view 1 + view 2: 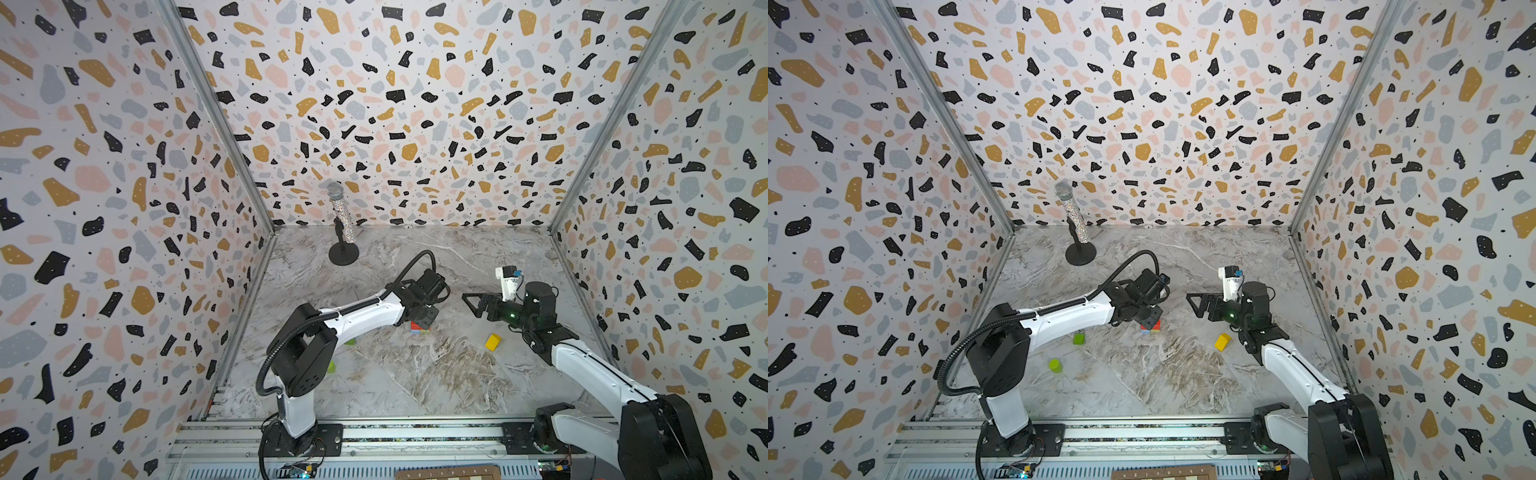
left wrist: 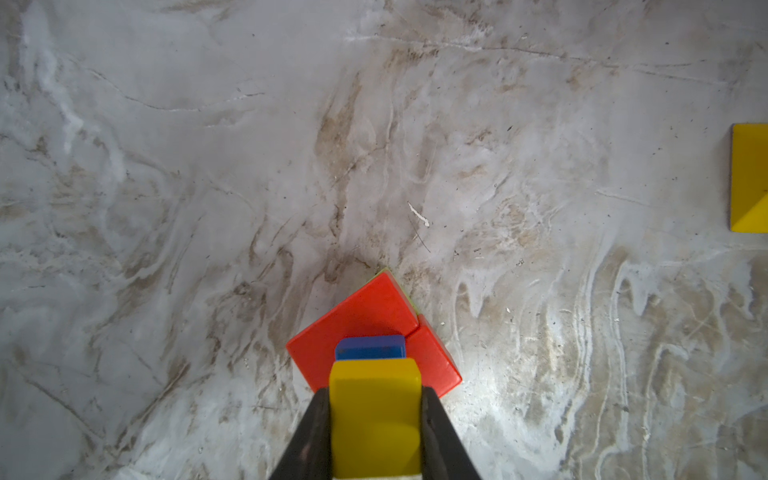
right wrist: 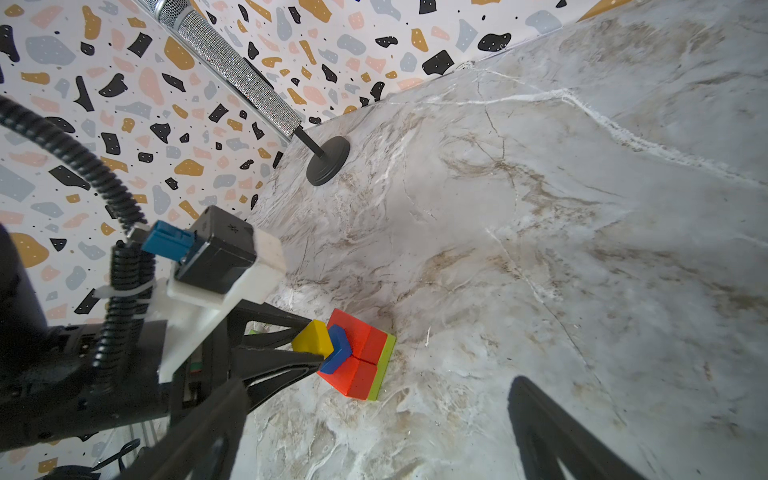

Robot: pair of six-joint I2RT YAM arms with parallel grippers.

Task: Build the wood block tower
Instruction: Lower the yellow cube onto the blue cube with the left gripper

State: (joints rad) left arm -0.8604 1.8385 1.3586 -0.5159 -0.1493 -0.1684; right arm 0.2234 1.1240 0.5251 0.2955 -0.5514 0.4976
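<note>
Yellow block (image 2: 374, 424) is clamped by its two sides in the left end effector (image 3: 314, 347), right over the small blue piece (image 2: 370, 348) that tops the tower (image 1: 1150, 327). Whether the two already touch cannot be told. Below the blue piece lie red blocks (image 2: 357, 320) side by side on a lime base (image 3: 384, 365), and the stack stands near the middle of the marble tabletop (image 1: 415, 374). The side grip leaves the block's underside free, which suits setting it flat on such a small landing. The blue piece sits toward one edge of the red layer, so a gentle, centred release looks necessary to avoid nudging it. The right end effector (image 1: 470, 305) hangs to the right of the tower, spread wide and holding nothing, probably kept clear while the other arm works. A loose yellow block (image 1: 493, 342) lies near it, while a green cube (image 1: 1078, 338) and a lime cylinder (image 1: 1055, 365) wait on the left, apart from the stack. A glittery microphone (image 1: 343, 212) stands at the back, well away.
</note>
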